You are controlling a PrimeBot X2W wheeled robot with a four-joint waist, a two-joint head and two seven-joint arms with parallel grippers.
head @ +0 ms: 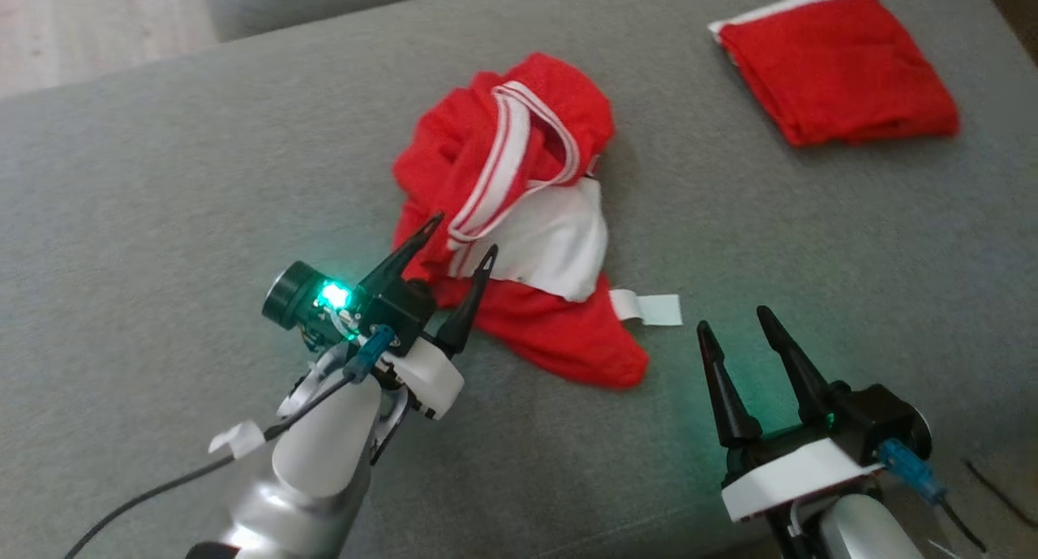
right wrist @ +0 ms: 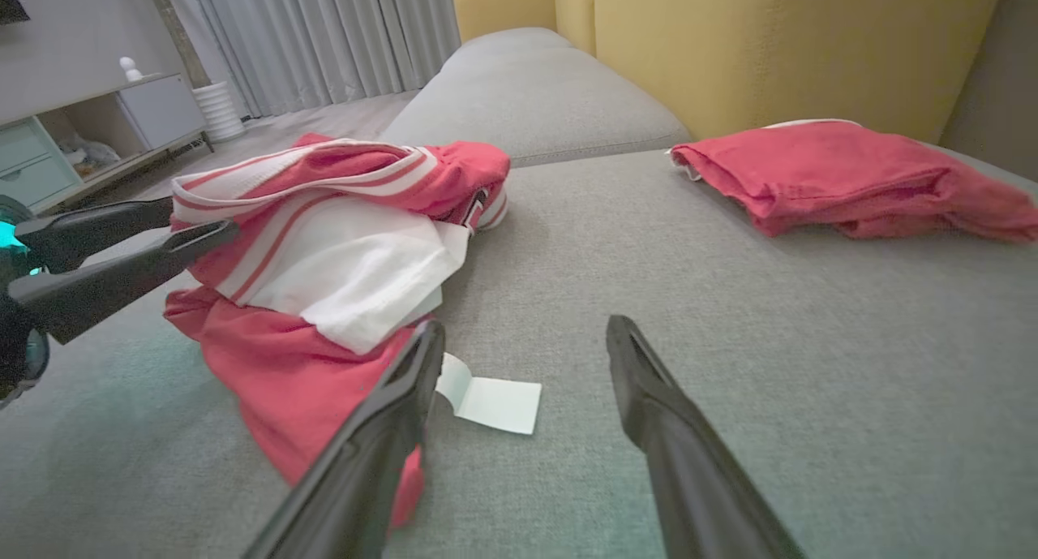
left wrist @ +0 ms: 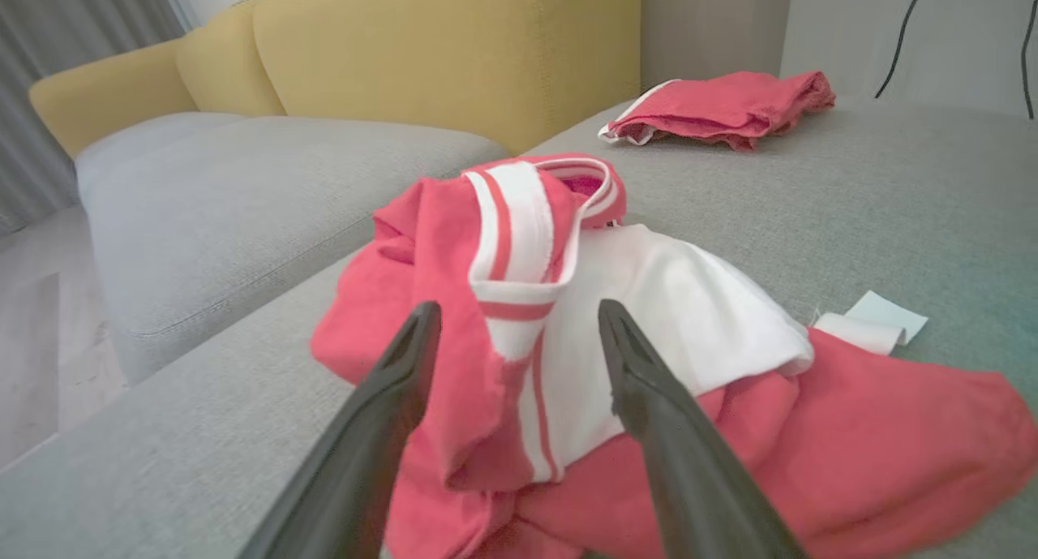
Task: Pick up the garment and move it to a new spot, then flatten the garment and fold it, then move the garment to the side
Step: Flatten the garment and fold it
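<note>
Grey woven sofa cushion runs under both arms, with a mustard-yellow backrest behind it. Nothing is lifted right now.

My left gripper has its fingers spread wide over the near-left edge of the crumpled red jersey garment with white striped trim, which lies heaped mid-cushion. I cannot tell whether the tips touch cloth. My right gripper is equally spread and empty, just beside the heap's near-right corner and close to a small white label poking out from under it.

I would lower the left fingers so they straddle the striped rib band and close on that thick band, since loose red fabric could slip. I would then bring the right gripper onto the red hem, so the piece lifts from two points instead of dragging. The new spot should be well apart from the folded red cloth with a white edge at the far right.

The garment looks thin, soft and twisted. A white inner panel is turned outward over the red folds.
</note>
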